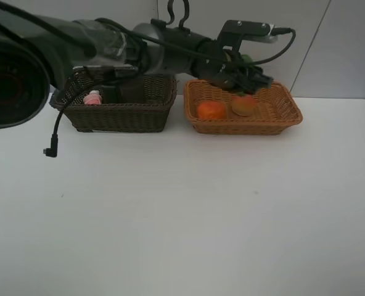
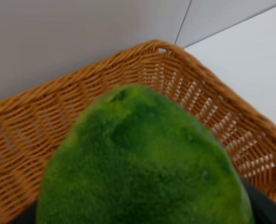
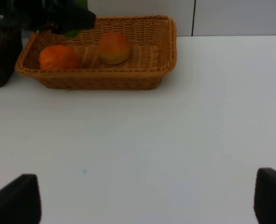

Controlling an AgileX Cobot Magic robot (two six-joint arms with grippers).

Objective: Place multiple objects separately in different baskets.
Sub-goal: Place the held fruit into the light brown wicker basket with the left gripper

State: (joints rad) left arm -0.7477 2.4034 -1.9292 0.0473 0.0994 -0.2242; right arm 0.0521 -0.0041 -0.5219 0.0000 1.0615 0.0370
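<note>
Over the light wicker basket [image 1: 244,114] at the desk's back edge, the left gripper [image 1: 247,77] pinches the green fruit [image 2: 142,163] above peach [image 1: 244,105] and tangerine [image 1: 211,110], seemingly to release it there, while the right gripper [image 3: 147,200] idles, spread wide.

White table [image 1: 182,209], plain matte top. Two wicker baskets sit directly on it along the far edge, side by side, narrow gap between them: dark brown basket [image 1: 118,114] on the left, deeper walls; light orange-tan basket [image 1: 244,123] on the right, shallower. Right wrist view shows the tan one [image 3: 100,77] flat on the tabletop [image 3: 142,149], dark one just beside it at the frame edge.
</note>
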